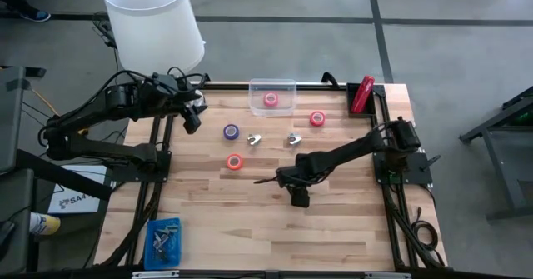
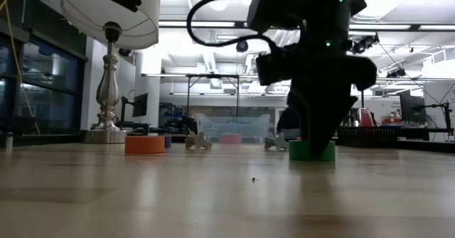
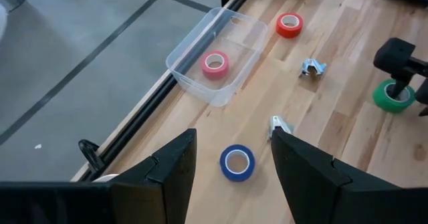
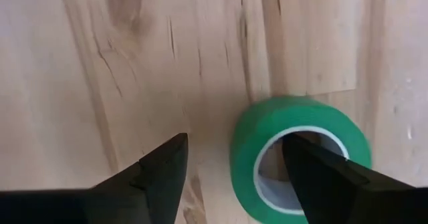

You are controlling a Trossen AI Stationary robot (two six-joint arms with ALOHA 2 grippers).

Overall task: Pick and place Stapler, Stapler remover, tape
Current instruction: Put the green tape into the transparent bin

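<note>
the right gripper (image 4: 231, 167) is held low over the middle of the bench (image 1: 333, 221), fingers spread, one finger inside the green tape roll (image 4: 301, 158) and the wall not yet pinched. a clean grip calls for centring on the wall before closing. the clear plastic bin (image 1: 273, 97) waits at the far edge. the left gripper (image 3: 231, 160) is parked open near the far left corner.

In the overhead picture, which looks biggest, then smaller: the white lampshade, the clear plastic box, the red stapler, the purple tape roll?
Largest to smallest in the high view:
1. white lampshade, though it stands nearer the camera, which may flatter it
2. clear plastic box
3. red stapler
4. purple tape roll
</note>
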